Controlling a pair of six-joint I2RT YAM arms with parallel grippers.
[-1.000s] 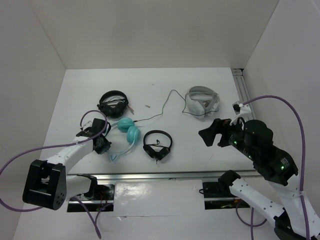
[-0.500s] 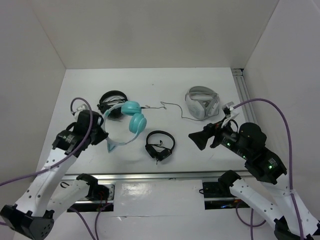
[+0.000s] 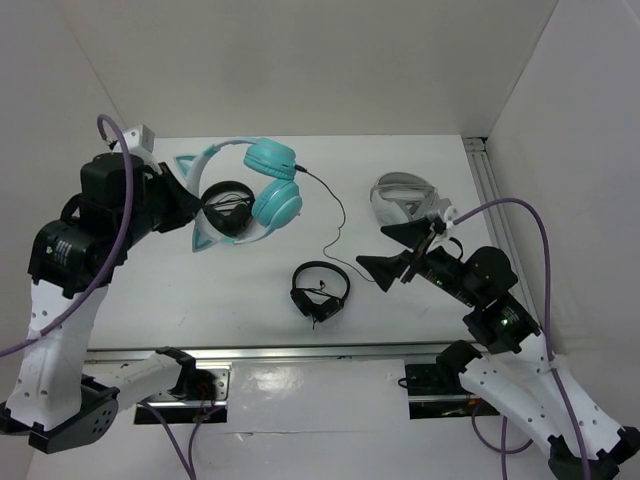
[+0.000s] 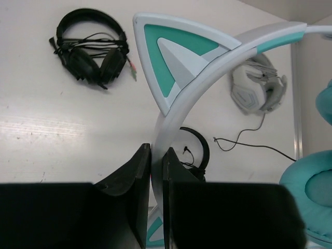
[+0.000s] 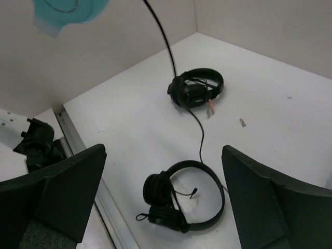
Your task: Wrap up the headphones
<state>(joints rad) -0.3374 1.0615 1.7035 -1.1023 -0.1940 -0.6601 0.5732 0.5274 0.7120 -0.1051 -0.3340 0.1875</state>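
From the overhead camera I see the headphones (image 3: 262,185) held up above the worktop (image 3: 250,320) at the far left. The left gripper (image 3: 184,205) is on their pale headband (image 3: 215,155), between the two cat ears. The left wrist camera shows the grip up close: the jaws are clenched on the band just below one cat ear (image 4: 171,57), and a teal ear cushion (image 4: 311,199) sits at the frame's right edge.

The right gripper (image 3: 388,252) hovers mid-worktop with its jaws spread wide and nothing between them. Its wrist view catches what the overhead flattens: the thin black cable (image 5: 168,49) drops from the teal cup at the top edge, past the larger black headphones (image 5: 197,88), to the small black headphones (image 5: 181,202). I cannot tell whether it touches either. The grey-white headphones (image 3: 405,200) lie at the far right.
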